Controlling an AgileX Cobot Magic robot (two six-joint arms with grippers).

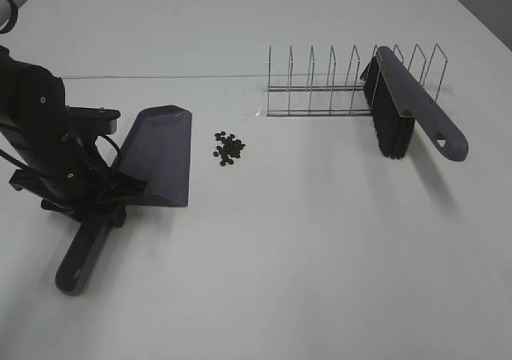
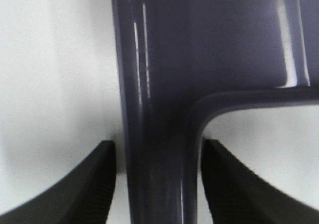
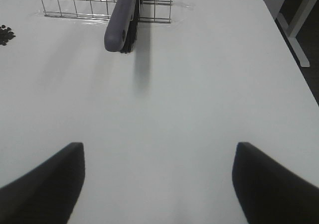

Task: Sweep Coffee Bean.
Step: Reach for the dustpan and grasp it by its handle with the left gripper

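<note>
The coffee beans (image 1: pixel 228 148) lie in a small loose cluster on the white table, just right of the dark grey dustpan (image 1: pixel 160 156). The dustpan lies flat with its handle (image 1: pixel 84 256) pointing toward the front. My left gripper (image 1: pixel 110 206) straddles that handle (image 2: pixel 159 134). Its fingers (image 2: pixel 102 184) stand on either side, and thin slivers of table show between them and the handle. A grey brush (image 1: pixel 408 104) with black bristles stands in the wire rack (image 1: pixel 320 80). My right gripper (image 3: pixel 159 184) is open and empty over bare table, short of the brush (image 3: pixel 122 15). The beans also show in the right wrist view (image 3: pixel 6 35).
The wire rack (image 3: pixel 75 0) stands at the back right of the table. The table's right edge (image 3: pixel 294 64) drops off beside a white table leg. The left arm's black body (image 1: pixel 40 128) hangs over the table's left side.
</note>
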